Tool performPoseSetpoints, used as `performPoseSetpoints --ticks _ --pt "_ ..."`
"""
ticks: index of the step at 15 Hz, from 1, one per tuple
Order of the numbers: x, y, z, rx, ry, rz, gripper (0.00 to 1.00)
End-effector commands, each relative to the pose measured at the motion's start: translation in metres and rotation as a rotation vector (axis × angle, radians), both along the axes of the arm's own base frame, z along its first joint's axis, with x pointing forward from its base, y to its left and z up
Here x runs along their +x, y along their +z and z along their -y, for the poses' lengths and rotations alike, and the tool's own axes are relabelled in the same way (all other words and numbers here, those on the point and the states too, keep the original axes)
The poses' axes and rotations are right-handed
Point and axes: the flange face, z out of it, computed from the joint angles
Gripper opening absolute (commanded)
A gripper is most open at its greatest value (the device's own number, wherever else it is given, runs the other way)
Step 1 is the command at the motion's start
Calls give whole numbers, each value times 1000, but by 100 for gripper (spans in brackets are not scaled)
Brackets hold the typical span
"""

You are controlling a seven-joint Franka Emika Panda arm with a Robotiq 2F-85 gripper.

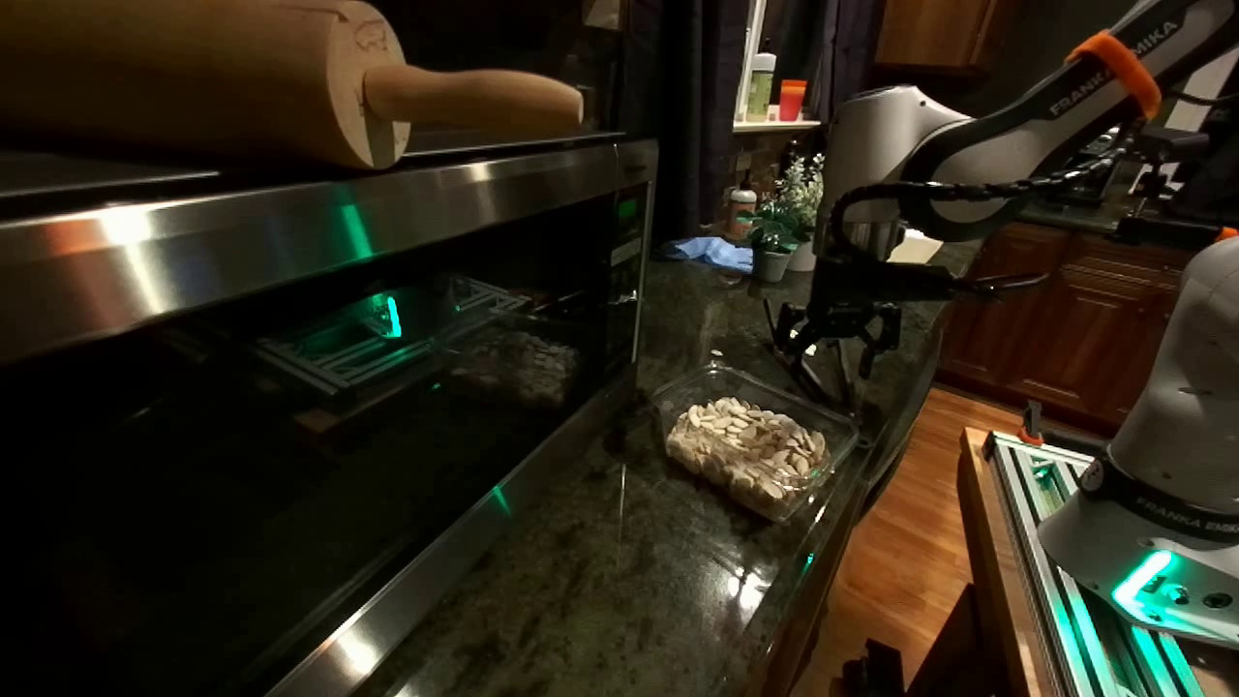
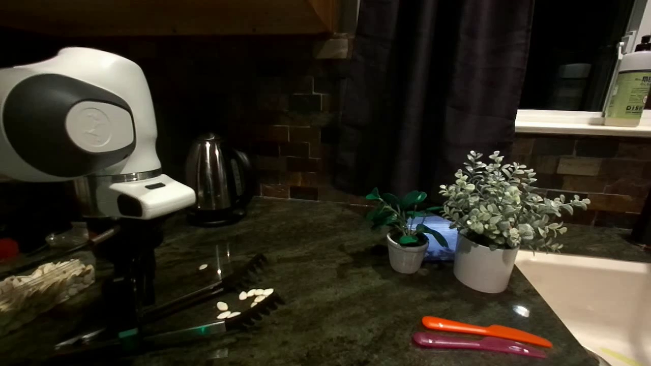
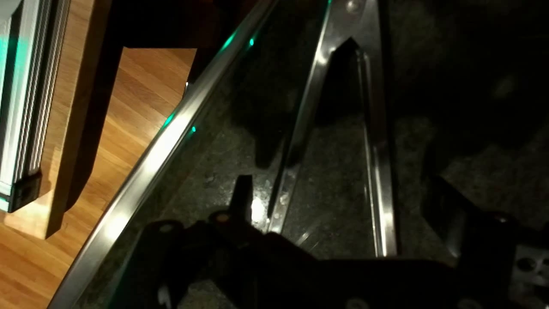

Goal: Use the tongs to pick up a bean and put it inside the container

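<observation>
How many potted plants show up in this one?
2, both on the counter: a small dark-green plant and, to its right in both exterior views, a larger pale-leaved plant. The arm may hide others.

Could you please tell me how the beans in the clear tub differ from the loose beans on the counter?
The tub beans lie heaped over one another, while the loose beans are spread thinly. The tub beans are many; the loose beans in view are far fewer. The clear tub surrounds the tub beans, whereas most loose beans lie on the counter between the tongs' dark tips. Both sets are pale and roughly oval.
</observation>
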Motion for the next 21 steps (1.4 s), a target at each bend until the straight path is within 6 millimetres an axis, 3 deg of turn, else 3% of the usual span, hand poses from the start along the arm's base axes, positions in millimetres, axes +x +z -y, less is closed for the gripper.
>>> performPoseSetpoints --ticks 1,21 --pt "0 -9 3 13 -17 -12 100" --pt "7 -21 25 -19 -53 28 100"
